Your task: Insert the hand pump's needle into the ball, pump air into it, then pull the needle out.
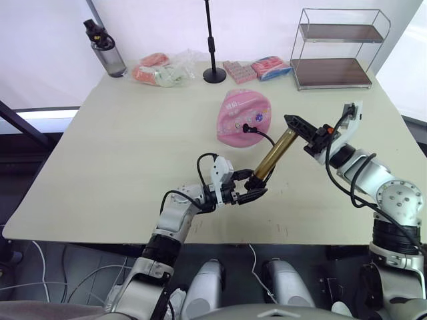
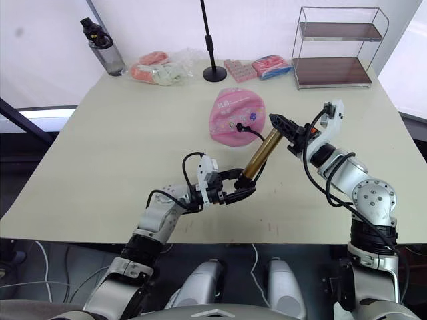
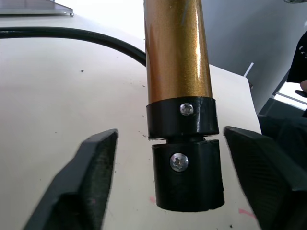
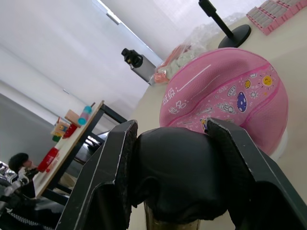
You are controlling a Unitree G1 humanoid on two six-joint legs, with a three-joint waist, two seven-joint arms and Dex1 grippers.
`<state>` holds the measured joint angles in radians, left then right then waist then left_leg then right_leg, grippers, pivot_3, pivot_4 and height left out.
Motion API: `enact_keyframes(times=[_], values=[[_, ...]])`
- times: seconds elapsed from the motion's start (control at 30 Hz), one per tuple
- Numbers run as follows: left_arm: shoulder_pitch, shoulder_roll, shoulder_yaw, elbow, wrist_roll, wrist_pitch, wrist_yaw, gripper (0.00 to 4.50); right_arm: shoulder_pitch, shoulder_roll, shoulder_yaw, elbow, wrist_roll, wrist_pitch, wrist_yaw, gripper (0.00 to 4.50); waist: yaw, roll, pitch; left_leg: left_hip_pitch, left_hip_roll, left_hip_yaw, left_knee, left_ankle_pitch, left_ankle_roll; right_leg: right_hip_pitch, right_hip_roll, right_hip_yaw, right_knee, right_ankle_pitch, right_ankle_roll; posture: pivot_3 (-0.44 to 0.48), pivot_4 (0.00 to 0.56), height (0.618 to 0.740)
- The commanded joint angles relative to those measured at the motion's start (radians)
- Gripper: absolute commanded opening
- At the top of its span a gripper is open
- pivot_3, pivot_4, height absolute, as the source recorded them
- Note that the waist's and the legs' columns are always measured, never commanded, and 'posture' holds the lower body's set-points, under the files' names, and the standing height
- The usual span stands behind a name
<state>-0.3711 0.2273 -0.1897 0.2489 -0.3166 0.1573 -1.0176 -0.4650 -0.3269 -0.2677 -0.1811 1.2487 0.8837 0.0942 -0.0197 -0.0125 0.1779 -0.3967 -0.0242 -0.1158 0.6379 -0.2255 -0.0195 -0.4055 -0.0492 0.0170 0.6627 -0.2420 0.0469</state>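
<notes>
Both arms are raised over the near half of the table (image 1: pixel 120 153), reaching toward each other.

Left arm: forearm extends from the near edge toward the centre, roughly level, with the wrist pointing right. The left gripper (image 1: pixel 253 193) sits at the lower black end cap of the hand pump (image 1: pixel 275 155). In the left wrist view the two fingers (image 3: pixel 91 177) stand apart on either side of the cap with clear gaps, not touching it.

Right arm: elbow out at the right table edge, forearm angled up and in toward the centre, wrist bent so the gripper points left. The right gripper (image 1: pixel 297 125) is clamped on the black handle at the pump's upper end; the right wrist view shows both fingers (image 4: pixel 112 177) pressed against the rounded black grip.

Pump: the gold barrel is tilted, its lower end near the left gripper and its upper end toward the right gripper, held above the tabletop. The thin black hose (image 1: pixel 261 133) curves from the pump to the ball (image 1: pixel 244 117).

Ball: pink, saggy, resting on the table just beyond the pump, in front of the black stand base (image 1: pixel 214 75). The hose tip meets the ball's near side; the needle itself is too small to tell.
</notes>
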Motion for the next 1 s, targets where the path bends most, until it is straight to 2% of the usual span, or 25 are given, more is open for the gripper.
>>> enact_keyframes(times=[0.03,0.23,0.33,0.57,0.77,1.0], values=[[-0.038,0.046,0.005,-0.013,-0.02,0.023,-0.078,4.45,-0.045,-0.094,0.073,-0.111,-0.121,-0.04,0.151,1.8,-0.001,0.0,0.0,0.0,0.0,0.0,0.0,0.0,0.0,0.0,0.0,0.0,0.0,0.0,0.0,0.0,0.15,0.731],[-0.096,0.114,-0.014,0.038,0.015,0.017,-0.167,4.45,-0.021,-0.188,0.222,-0.216,-0.332,-0.154,0.352,1.8,-0.002,0.0,0.0,-0.001,0.0,0.0,-0.001,0.0,0.0,-0.001,0.0,0.0,-0.001,0.0,0.0,0.0,0.15,0.731],[-0.134,0.147,-0.051,0.082,0.057,-0.002,-0.218,4.45,0.01,-0.23,0.317,-0.262,-0.488,-0.314,0.494,1.8,-0.004,0.0,0.0,-0.001,0.0,0.0,-0.001,0.0,0.0,-0.001,0.0,-0.001,-0.001,-0.001,0.002,0.0,0.15,0.731],[-0.201,0.128,-0.115,0.217,0.157,-0.105,-0.242,4.45,0.101,-0.225,0.404,-0.229,-0.72,-0.589,0.663,1.8,-0.004,0.0,0.001,-0.002,0.0,-0.001,-0.001,0.0,0.0,-0.001,0.0,-0.001,-0.001,-0.002,0.004,0.0,0.15,0.731],[-0.255,0.062,-0.128,0.338,0.201,-0.176,-0.226,4.45,0.16,-0.2,0.412,-0.191,-0.778,-0.665,0.718,1.8,0.001,-0.001,0.001,-0.002,0.0,-0.001,0.0,0.0,0.0,-0.001,0.0,-0.001,-0.001,-0.002,0.004,0.0,0.15,0.731],[-0.302,-0.002,-0.131,0.449,0.229,-0.219,-0.23,4.45,0.19,-0.19,0.39,-0.159,-0.769,-0.631,0.733,1.8,0.001,-0.001,0.001,-0.001,0.0,-0.001,0.0,0.0,0.0,-0.001,0.0,-0.001,-0.001,-0.002,0.004,0.0,0.15,0.731]])
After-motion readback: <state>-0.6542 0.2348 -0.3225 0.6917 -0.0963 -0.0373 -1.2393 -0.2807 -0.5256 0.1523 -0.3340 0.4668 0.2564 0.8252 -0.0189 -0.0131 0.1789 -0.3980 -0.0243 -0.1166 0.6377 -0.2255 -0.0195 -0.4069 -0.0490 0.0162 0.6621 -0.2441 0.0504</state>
